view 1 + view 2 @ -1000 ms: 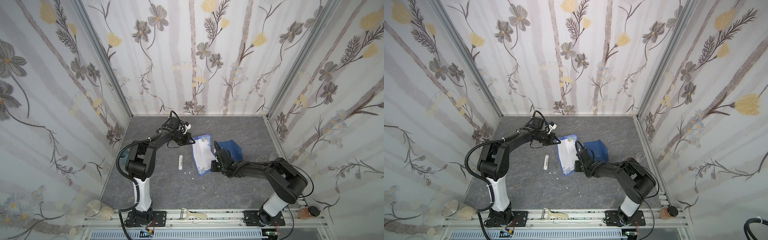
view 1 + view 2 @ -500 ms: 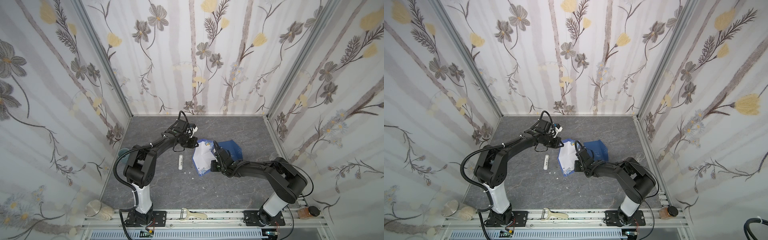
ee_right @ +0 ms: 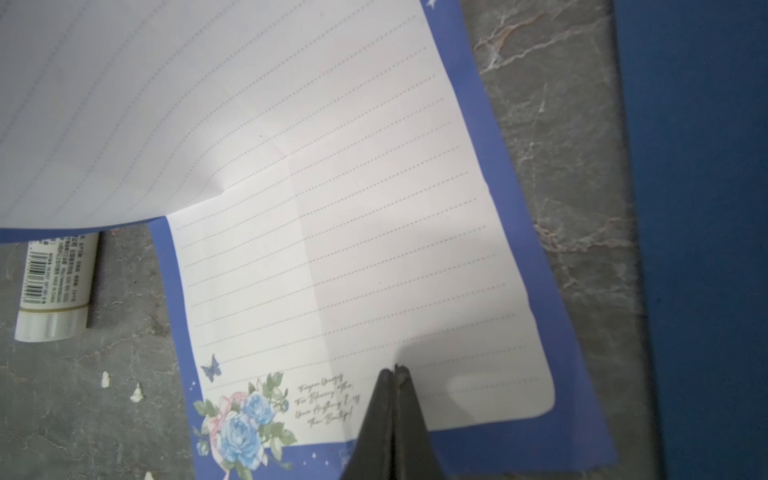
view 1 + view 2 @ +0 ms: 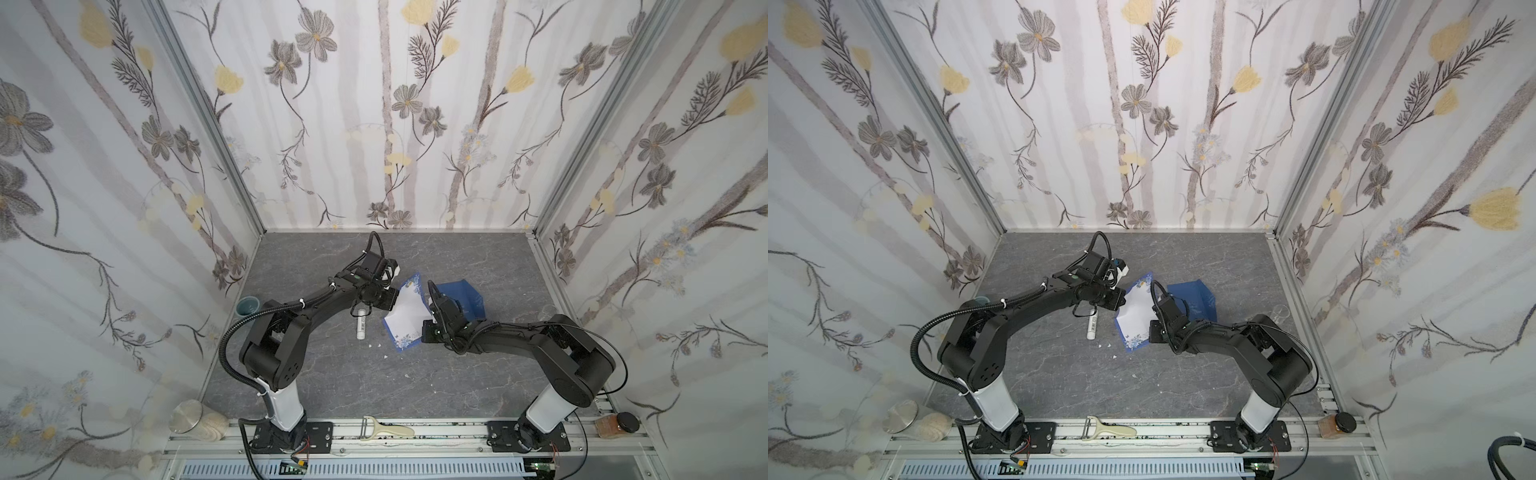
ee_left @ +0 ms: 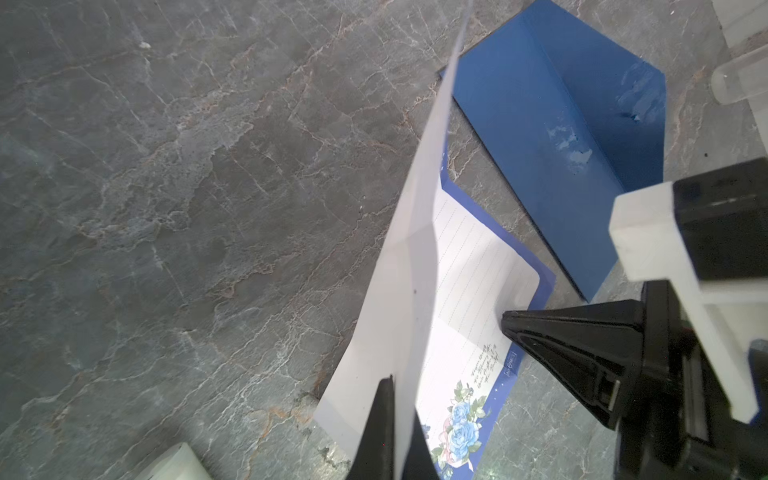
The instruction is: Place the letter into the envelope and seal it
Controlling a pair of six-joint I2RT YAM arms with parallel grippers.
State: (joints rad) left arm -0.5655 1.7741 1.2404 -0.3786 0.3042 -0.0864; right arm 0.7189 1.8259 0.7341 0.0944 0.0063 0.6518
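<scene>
A grey marbled tabletop (image 4: 457, 374) is sitting between flower-papered walls. The letter (image 4: 405, 316) is lying just beside the open-flapped envelope (image 4: 461, 296), not touching it. The left gripper (image 5: 400, 409) is pinching the letter's far half, holding it folded up off the table. The right gripper (image 3: 395, 370), jaws pressed together, is pushing its tips onto the flat near half. A glue stick (image 4: 360, 326) is lying nearby.
</scene>
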